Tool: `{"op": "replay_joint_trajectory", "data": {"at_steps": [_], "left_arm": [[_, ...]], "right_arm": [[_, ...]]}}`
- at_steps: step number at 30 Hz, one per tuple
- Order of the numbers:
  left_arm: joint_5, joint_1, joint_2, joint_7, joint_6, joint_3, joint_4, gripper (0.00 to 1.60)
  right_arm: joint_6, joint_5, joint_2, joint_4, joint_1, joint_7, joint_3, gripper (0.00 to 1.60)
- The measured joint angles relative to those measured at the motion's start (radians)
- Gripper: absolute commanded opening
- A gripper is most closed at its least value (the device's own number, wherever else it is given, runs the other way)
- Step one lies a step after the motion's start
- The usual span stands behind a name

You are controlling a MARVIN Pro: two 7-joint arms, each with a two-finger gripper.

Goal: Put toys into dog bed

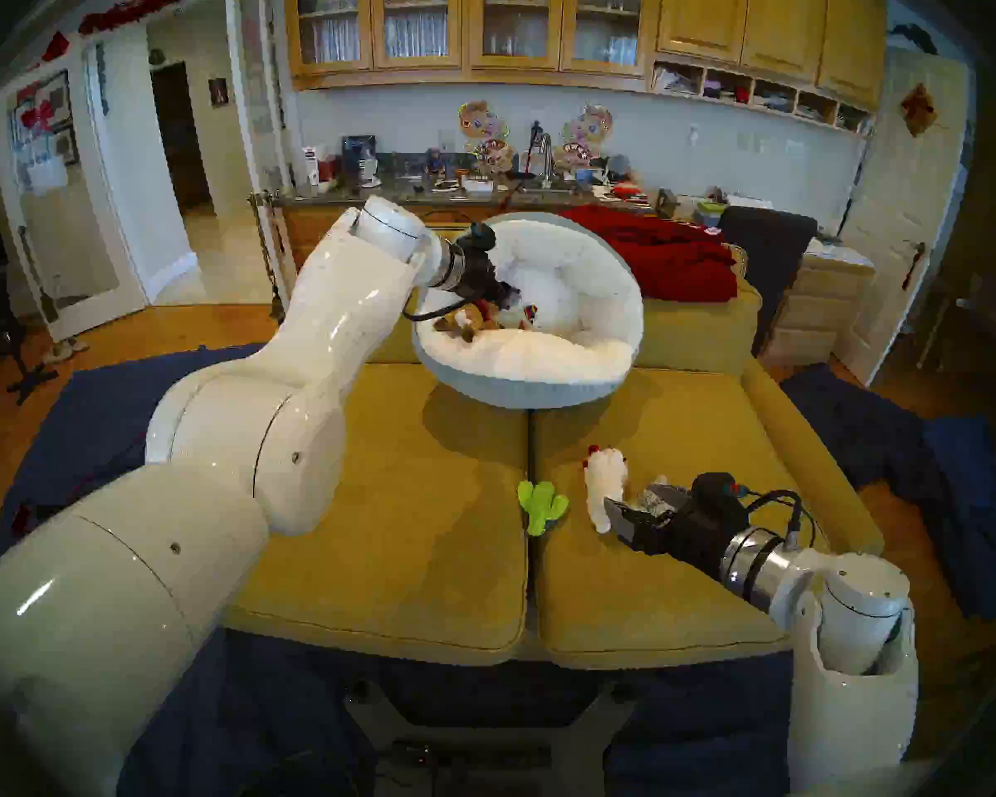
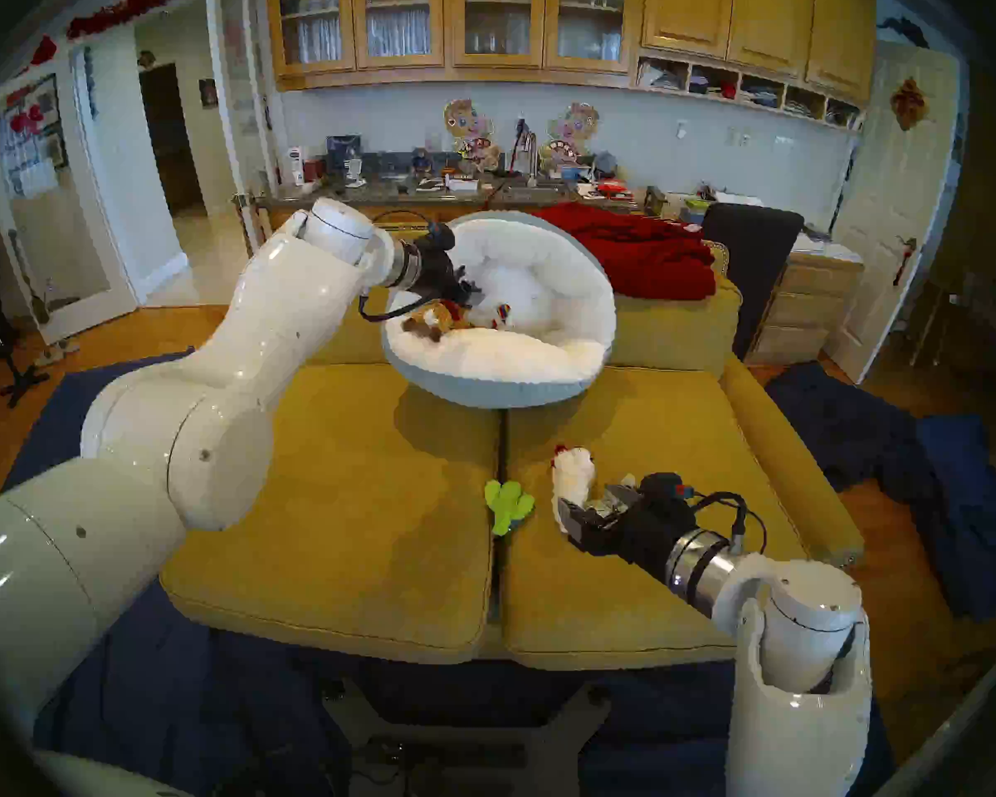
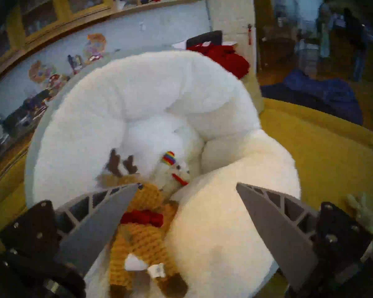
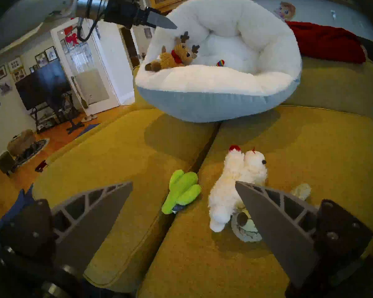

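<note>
Mustard-yellow sofa cushions [image 1: 404, 491] fill the foreground, with wooden kitchen cabinets [image 1: 484, 25] and a cluttered counter behind. Over the near left rim of the dog bed [image 1: 530, 387] hangs the left gripper [image 3: 186, 186], fingers spread wide and empty. Just below it the brown knitted reindeer [image 3: 142, 228] lies inside the bed against the puffy rim, and the small white-and-rainbow toy [image 3: 174, 172] sits touching the reindeer's head, deeper in the white hollow. The bed itself is tilted, propped against the sofa back, beside a red blanket [image 1: 662, 249]. On the right, the right gripper [image 4: 183, 184] hovers low above the seat, fingers likewise apart, holding nothing. Just ahead of it lie the lime-green cactus [image 4: 181, 192] by the seam between cushions, the fluffy white animal [image 4: 235, 183] beside it, and the shaggy grey-beige toy [image 4: 246, 226], partly hidden behind a finger.
</note>
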Motion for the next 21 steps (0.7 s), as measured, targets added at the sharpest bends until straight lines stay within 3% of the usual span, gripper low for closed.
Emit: {"op": "replay_joint_trajectory", "data": {"at_steps": [21], "left_arm": [[-0.018, 0.194, 0.069, -0.158, -0.062, 0.006, -0.239, 1.60]], "right_arm": [[0.000, -0.002, -0.014, -0.005, -0.006, -0.001, 0.001, 1.60]]}}
